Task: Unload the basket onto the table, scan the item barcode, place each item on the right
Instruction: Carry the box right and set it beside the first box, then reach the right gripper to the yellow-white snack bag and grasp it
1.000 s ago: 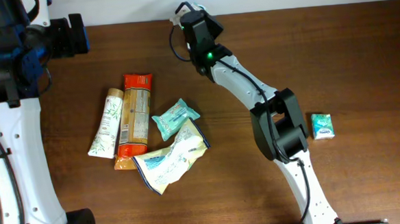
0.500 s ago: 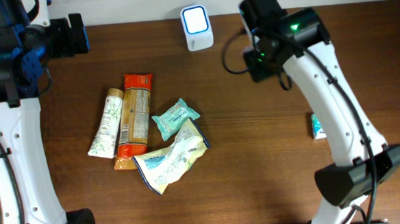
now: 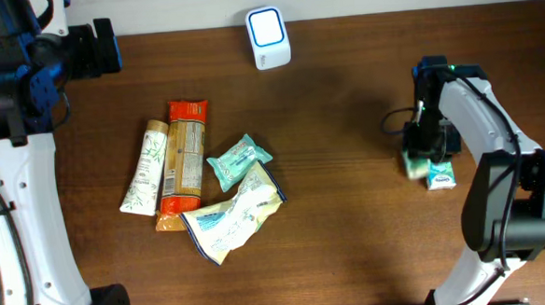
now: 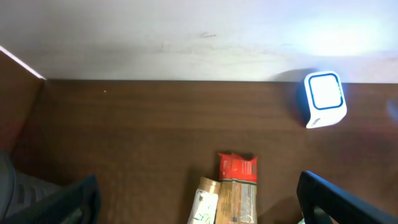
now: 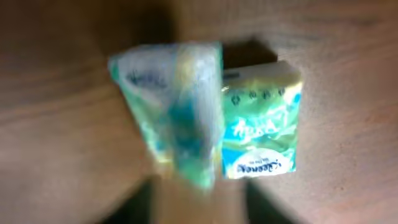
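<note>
The white scanner [image 3: 268, 27] with its lit blue window stands at the table's far edge, also in the left wrist view [image 4: 324, 99]. My right gripper [image 3: 422, 152] hangs low at the table's right side, jaws apart. In the right wrist view a blurred green tissue pack [image 5: 177, 118] sits tilted between the opening jaws, not clamped. It is right beside a second green tissue pack [image 5: 261, 124] that rests flat on the wood [image 3: 440, 174]. My left gripper [image 4: 196, 211] stays at the far left, wide open and holding nothing.
A pile lies left of centre: a white tube [image 3: 145, 168], an orange snack bar [image 3: 185, 162], a teal pack [image 3: 238, 159] and a white and yellow bag [image 3: 234, 216]. The left arm's base fills the left edge.
The right arm swung from the scanner over to the table's right side and came down. Its jaws opened and let go of the green pack beside the other one. The left arm stayed still.
</note>
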Robot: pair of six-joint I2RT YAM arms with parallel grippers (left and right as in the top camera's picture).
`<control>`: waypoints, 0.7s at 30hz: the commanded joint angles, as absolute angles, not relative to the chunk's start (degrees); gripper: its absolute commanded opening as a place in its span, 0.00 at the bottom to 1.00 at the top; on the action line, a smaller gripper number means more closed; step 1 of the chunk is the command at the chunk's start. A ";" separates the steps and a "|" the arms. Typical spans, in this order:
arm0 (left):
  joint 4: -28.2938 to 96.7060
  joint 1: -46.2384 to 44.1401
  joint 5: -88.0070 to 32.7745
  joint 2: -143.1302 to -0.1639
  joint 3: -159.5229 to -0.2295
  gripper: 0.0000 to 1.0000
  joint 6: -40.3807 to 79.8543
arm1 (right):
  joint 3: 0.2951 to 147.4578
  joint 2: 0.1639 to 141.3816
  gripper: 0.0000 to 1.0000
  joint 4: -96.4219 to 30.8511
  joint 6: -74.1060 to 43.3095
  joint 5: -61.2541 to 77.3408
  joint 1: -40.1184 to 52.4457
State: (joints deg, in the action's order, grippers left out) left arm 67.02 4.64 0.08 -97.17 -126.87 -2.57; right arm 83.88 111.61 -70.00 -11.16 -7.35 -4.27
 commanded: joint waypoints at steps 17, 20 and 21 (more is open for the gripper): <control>67.00 4.67 0.43 -96.73 -127.57 0.99 -3.27 | 101.41 116.33 0.83 -68.42 -3.90 28.77 22.28; 67.00 4.67 0.43 -96.73 -127.57 0.99 -3.27 | 101.41 120.73 0.89 -68.36 -3.81 32.01 25.39; 67.00 4.67 0.43 -96.73 -127.57 0.99 -3.27 | 101.41 122.32 0.92 -68.31 -2.94 34.63 25.89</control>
State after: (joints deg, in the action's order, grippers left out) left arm 66.96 4.62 0.10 -97.17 -126.87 -2.57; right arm 101.93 119.50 -68.34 -4.08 29.71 25.39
